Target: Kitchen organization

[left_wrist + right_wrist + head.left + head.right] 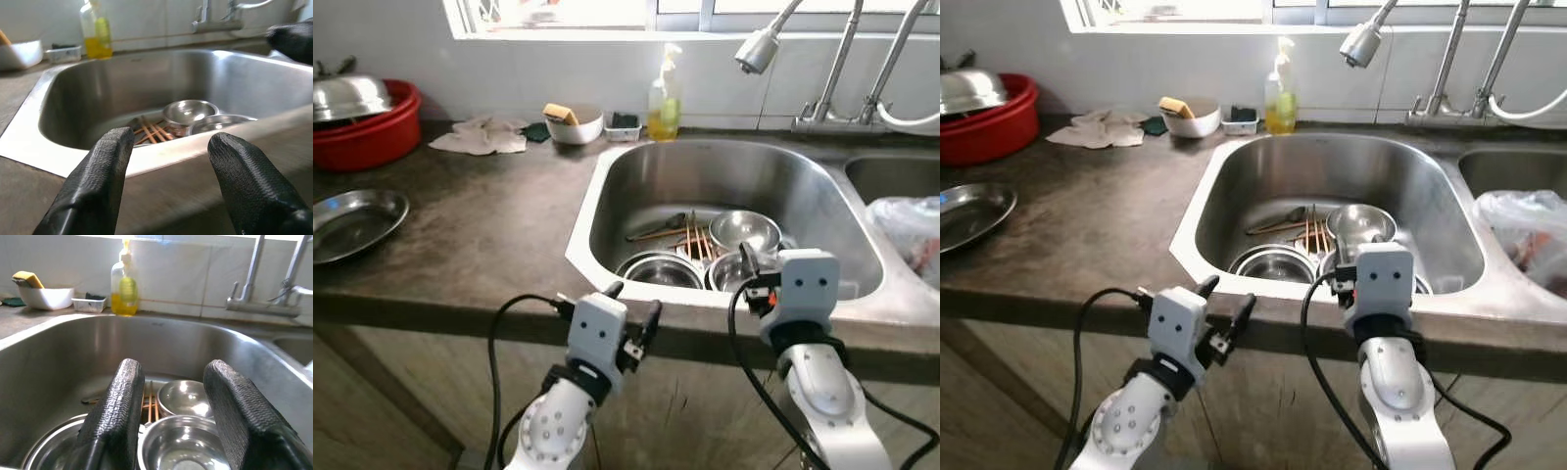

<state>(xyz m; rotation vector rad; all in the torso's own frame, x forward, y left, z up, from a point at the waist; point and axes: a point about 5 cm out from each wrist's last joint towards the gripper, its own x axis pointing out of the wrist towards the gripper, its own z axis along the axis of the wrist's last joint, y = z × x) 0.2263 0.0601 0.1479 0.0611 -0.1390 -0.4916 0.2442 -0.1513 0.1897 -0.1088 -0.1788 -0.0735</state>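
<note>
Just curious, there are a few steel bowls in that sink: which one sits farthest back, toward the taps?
The small round steel bowl beside the wooden chopsticks; the other steel bowls lie nearer the sink's front edge.

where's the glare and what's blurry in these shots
Left eye view: the window along the top is blown out white, and highlights glint off the steel sink wall. Left wrist view: the near black fingers and the counter edge are soft, the bowls sharper. Right wrist view: the fingers are fairly crisp, with bright reflections in the steel bowls.
</note>
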